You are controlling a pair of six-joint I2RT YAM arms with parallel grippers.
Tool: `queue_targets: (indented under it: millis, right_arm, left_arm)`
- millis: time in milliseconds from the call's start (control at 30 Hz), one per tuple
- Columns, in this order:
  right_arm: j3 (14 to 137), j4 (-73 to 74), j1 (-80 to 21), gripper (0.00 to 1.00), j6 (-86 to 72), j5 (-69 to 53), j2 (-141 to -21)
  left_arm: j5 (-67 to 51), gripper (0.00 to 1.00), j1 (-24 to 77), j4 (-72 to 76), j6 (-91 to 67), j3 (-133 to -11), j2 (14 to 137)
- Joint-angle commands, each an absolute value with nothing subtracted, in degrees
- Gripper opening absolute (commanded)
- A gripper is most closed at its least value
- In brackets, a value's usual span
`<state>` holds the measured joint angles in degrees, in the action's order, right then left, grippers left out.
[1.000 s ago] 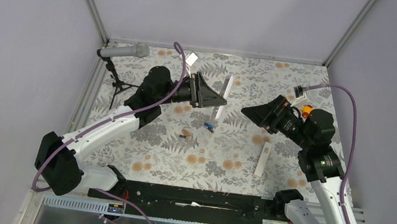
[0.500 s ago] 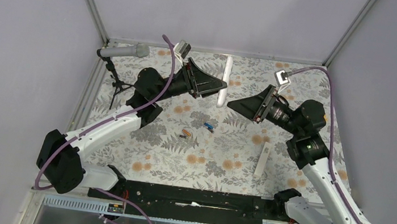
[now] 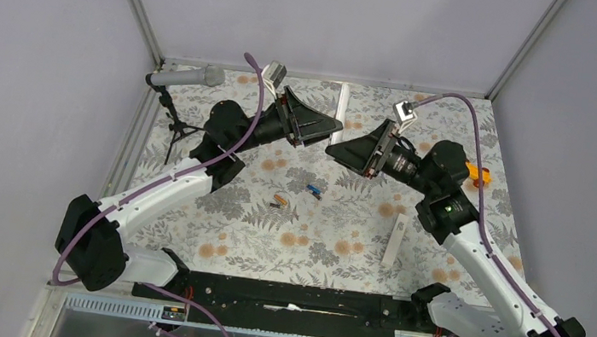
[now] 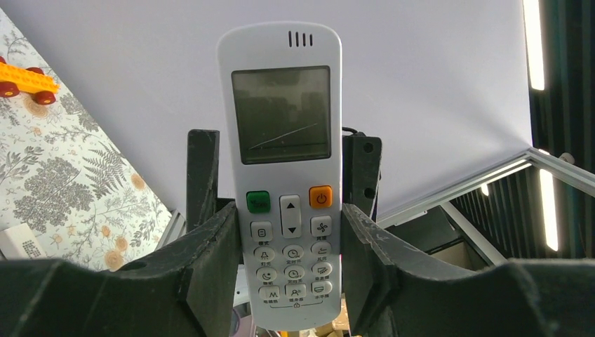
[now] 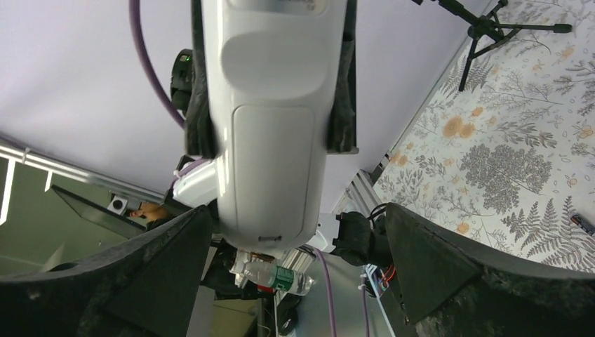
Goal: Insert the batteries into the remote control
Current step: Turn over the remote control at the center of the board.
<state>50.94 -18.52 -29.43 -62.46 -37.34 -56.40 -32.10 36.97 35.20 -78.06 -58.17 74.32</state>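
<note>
The left hand [image 3: 328, 127] holds the remote control [image 4: 288, 105] raised above the far middle of the surface [image 3: 336, 251]. Its fingers [image 4: 210, 260] are partly closed on the remote's lower sides, and the screen and buttons face the left wrist camera. The right hand [image 3: 334, 150] is spread fully wide and holds nothing. It hovers just beside the remote, facing its plain white back, where a panel that looks like the battery cover [image 5: 277, 168] appears shut.

The batteries lie untouched near the middle of the surface, the orange-brown one [image 3: 278, 200] to the left of the blue one [image 3: 314, 191]. A thin white strip [image 3: 395, 239] lies on the right side.

This looks like the opening step, with the remote's back presented to the free hand. Next, the right hand probably needs to press and slide that cover off while the left grips firmly.
</note>
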Motion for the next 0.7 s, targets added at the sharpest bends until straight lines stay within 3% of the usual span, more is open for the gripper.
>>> queue_targets:
  millis: [0, 133, 400, 533, 633, 667]
  right_arm:
    - [53.05, -23.07, -30.23, 0.99, -63.68, -34.92, -57.55]
    - [54.72, -23.39, -30.68, 0.88, -63.75, -36.06, -60.00]
    - [55.34, -26.36, -32.33, 0.49, -64.63, -38.47, -62.04]
    - [55.55, -22.36, -32.27, 0.23, -61.79, -37.90, -61.30]
    - [56.17, -18.25, -32.34, 0.17, -57.88, -37.77, -60.97]
    - [56.61, -15.52, -32.30, 0.17, -55.76, -37.46, -60.84]
  left_arm:
    - [-31.14, 0.35, 36.91, 36.39, -76.53, -60.79, 73.23]
    - [-30.62, 0.39, 36.91, 35.86, -76.29, -60.00, 73.13]
    - [-29.17, 0.46, 36.91, 33.53, -74.57, -61.00, 72.95]
    - [-28.47, 0.65, 36.90, 29.32, -71.29, -61.87, 71.90]
    - [-28.08, 0.90, 36.86, 26.18, -68.49, -62.16, 70.63]
    - [-28.11, 0.94, 36.79, 24.00, -67.73, -62.79, 70.26]
